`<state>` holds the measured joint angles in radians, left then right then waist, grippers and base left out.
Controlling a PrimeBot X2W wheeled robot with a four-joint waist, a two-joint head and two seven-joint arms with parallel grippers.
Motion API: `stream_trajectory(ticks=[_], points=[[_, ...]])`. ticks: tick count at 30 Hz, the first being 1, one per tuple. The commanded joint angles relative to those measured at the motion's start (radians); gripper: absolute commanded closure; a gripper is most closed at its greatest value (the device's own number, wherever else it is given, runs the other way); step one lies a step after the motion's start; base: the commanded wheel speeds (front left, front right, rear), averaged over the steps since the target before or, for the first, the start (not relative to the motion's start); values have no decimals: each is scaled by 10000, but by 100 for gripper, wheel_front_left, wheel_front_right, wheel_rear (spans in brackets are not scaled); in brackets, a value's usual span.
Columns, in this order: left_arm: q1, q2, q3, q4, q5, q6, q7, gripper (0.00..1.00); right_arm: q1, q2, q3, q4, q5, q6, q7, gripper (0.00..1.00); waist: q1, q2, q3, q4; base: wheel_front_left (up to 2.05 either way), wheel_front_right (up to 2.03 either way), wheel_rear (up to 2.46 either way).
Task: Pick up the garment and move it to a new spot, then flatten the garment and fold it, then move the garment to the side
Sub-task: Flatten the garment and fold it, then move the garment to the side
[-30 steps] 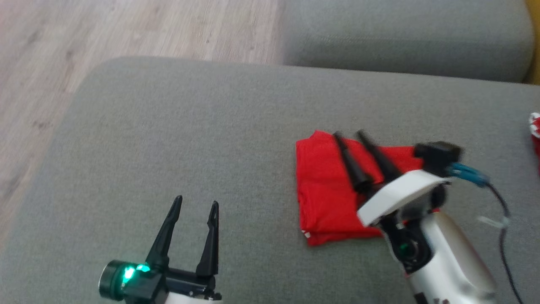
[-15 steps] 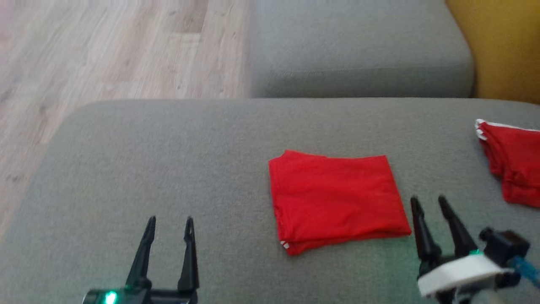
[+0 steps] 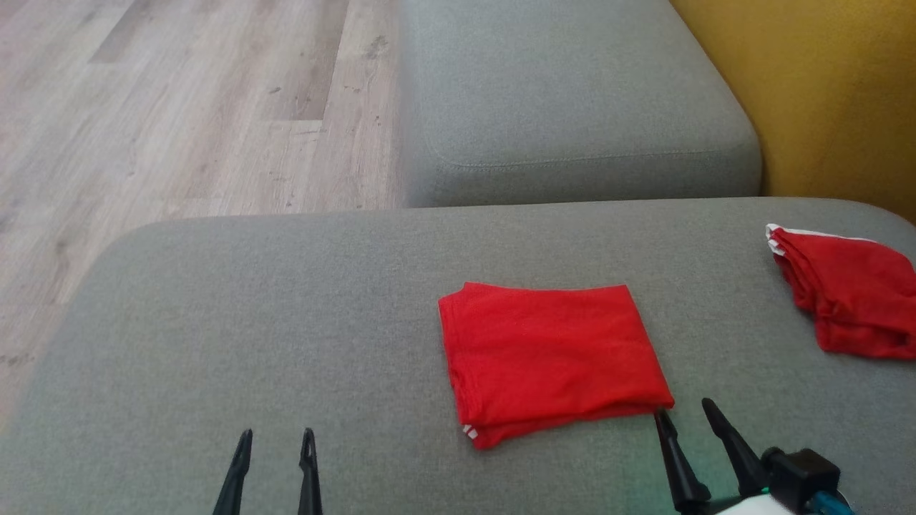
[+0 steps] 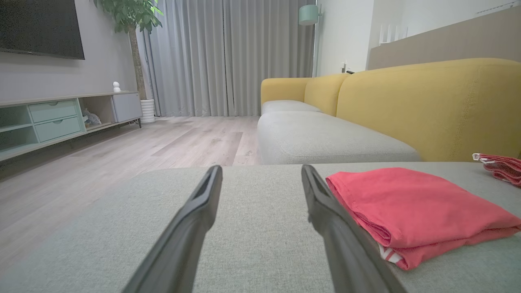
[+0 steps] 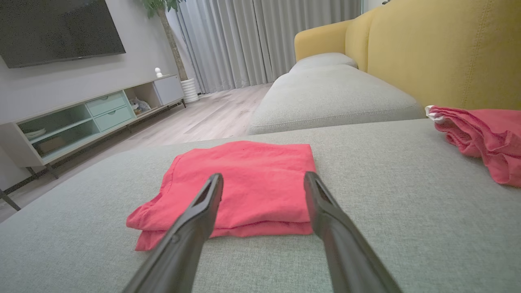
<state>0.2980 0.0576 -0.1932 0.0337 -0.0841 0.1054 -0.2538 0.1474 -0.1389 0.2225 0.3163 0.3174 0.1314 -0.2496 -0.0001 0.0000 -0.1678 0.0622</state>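
A red garment [image 3: 551, 357] lies folded into a flat rectangle on the grey sofa cushion [image 3: 250, 322], and it also lies in the left wrist view [image 4: 415, 207] and the right wrist view [image 5: 244, 183]. My left gripper [image 3: 275, 434] stands open at the lower left, well apart from the garment, with nothing between its fingers [image 4: 195, 215]. Open too, my right gripper [image 3: 685, 413] sits just off the garment's near right corner, its fingers [image 5: 325, 211] pointing toward the fold without touching it.
A second red cloth [image 3: 848, 293] with a white edge lies bunched at the cushion's right. Another grey cushion [image 3: 572, 107] sits behind, and a yellow sofa back [image 3: 823, 93] rises on the right. Wooden floor [image 3: 164, 114] lies to the left.
My right gripper has drawn back off the folded garment to its near right corner. The left gripper has sunk lower in view. The camera has tilted, bringing the second cloth into view.
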Motion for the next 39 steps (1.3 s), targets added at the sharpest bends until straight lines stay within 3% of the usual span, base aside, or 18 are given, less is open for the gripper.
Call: stream_trajectory(ticks=[1, 39], points=[[-226, -70, 370, -244, -19, 6, -80, 0, -283, -74, 134, -360, -177, -7, -120, 0, 1, 0, -33, -11, 0, 0, 0], [35, -74, 445, 125, -102, 117, -80, 0, 187, 255, 124, -311, -1169, -7, -122, 0, 1, 0, -399, -174, 0, 0, 0]])
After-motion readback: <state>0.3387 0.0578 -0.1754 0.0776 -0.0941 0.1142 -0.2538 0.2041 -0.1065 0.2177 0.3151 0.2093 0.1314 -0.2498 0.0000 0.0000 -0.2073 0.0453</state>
